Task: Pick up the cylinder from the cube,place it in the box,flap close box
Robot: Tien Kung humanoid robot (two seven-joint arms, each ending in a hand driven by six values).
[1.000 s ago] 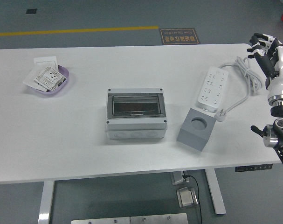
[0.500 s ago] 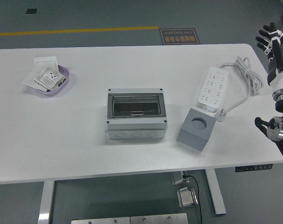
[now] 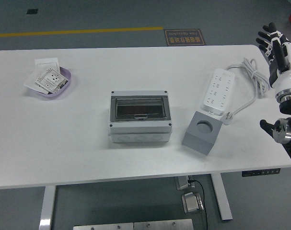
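The grey box (image 3: 140, 117) stands in the middle of the table with its clear flap shut flat on top. The grey cube (image 3: 200, 131) stands to its right, and its round hole is empty. No cylinder shows anywhere. My right hand (image 3: 272, 42) is raised at the table's far right edge, well away from the cube, with its fingers spread and holding nothing. My left arm is out of view.
A white power strip (image 3: 218, 90) lies just behind the cube, its cable (image 3: 253, 76) looping toward my right hand. A purple dish (image 3: 54, 84) of white cards sits at the far left. The white table (image 3: 87, 153) has its near edge at the bottom.
My right hand stayed raised at the table's far right edge and barely moved. Its fingers straightened. Box and cube have not moved.
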